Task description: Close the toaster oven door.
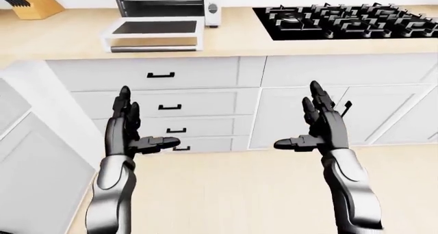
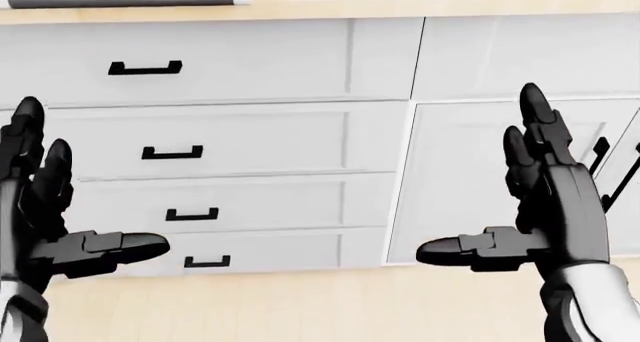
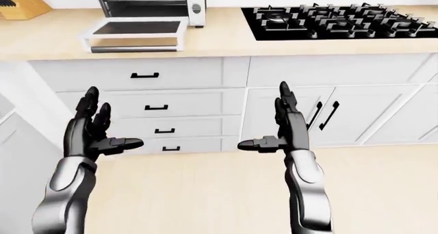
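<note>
Toaster oven [image 1: 164, 0] is seen on the wooden counter [image 1: 232, 39] at upper left of the left-eye view, its door [image 1: 154, 33] folded down flat. Both black hands, left hand [image 1: 127, 129] and right hand [image 1: 320, 123], are held well below it, fingers spread wide and upright, nothing grasped, before white drawers [image 1: 160, 98].
</note>
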